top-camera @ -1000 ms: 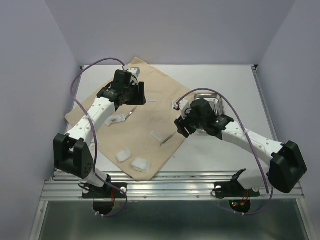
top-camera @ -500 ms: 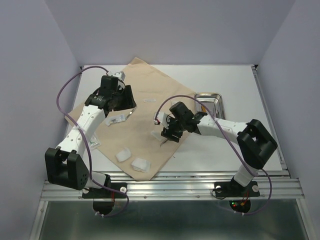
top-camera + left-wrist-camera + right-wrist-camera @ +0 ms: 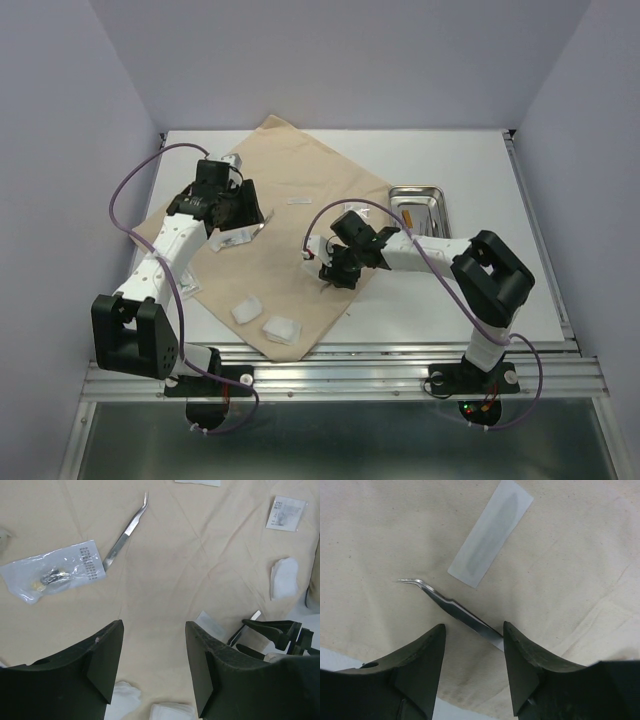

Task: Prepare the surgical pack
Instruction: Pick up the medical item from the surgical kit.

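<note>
Where a large beige woven cloth (image 3: 305,170) lay creased across the white table (image 3: 480,160), the right gripper (image 3: 474,630) hung low over slim, shiny steel forceps (image 3: 445,600) with a hooked tip. Its dark jaws stood apart on either side of the handle end, gripping nothing. A flat, translucent white packet (image 3: 490,540) lay just beyond. The left gripper (image 3: 154,630) was likewise spread and empty above bare cloth, with a second pair of forceps (image 3: 125,530) and a clear plastic pouch (image 3: 55,575) ahead of it. Soft white gauze pads (image 3: 282,328) sat near the cloth's front edge. A small rectangular steel tray (image 3: 418,188) rested just past the cloth's right corner.
</note>
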Robot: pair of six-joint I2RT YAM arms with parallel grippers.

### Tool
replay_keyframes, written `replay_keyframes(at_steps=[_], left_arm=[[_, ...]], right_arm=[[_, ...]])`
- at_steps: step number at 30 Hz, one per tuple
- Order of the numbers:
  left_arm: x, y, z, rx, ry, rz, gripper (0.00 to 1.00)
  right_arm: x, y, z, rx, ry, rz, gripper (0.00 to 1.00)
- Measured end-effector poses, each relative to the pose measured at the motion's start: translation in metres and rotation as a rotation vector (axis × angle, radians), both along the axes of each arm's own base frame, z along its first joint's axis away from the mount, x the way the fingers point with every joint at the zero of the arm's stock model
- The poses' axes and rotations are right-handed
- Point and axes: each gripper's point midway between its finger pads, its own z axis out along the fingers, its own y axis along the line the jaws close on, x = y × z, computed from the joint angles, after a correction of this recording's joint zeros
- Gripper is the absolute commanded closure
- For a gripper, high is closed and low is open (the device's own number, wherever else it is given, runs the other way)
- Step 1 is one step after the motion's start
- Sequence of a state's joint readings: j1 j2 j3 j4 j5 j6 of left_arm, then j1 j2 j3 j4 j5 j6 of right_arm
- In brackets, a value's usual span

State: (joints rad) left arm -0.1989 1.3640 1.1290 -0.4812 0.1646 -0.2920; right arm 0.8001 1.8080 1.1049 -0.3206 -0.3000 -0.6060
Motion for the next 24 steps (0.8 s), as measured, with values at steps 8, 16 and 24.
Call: replay_keyframes(at_steps=[8,16,24], left_arm=[[0.0006,0.0042,-0.0011,0.001,0.002,0.005,0.37],[0.0007,0.0038,-0.0006,-0.004,0.0,-0.004,0.37],[0.0006,0.0035,-0.0005,-0.005,0.0,-0.006,0.37]], right_arm=[[0.0014,0.0027,-0.0012,0.009,0.001,-0.005,0.76],[0.0005,0.0036,-0.0005,0.014,0.012,-0.018,0.97],[0.0044,0.0031,0.0085,0.023,-0.01,-0.039,0.99]])
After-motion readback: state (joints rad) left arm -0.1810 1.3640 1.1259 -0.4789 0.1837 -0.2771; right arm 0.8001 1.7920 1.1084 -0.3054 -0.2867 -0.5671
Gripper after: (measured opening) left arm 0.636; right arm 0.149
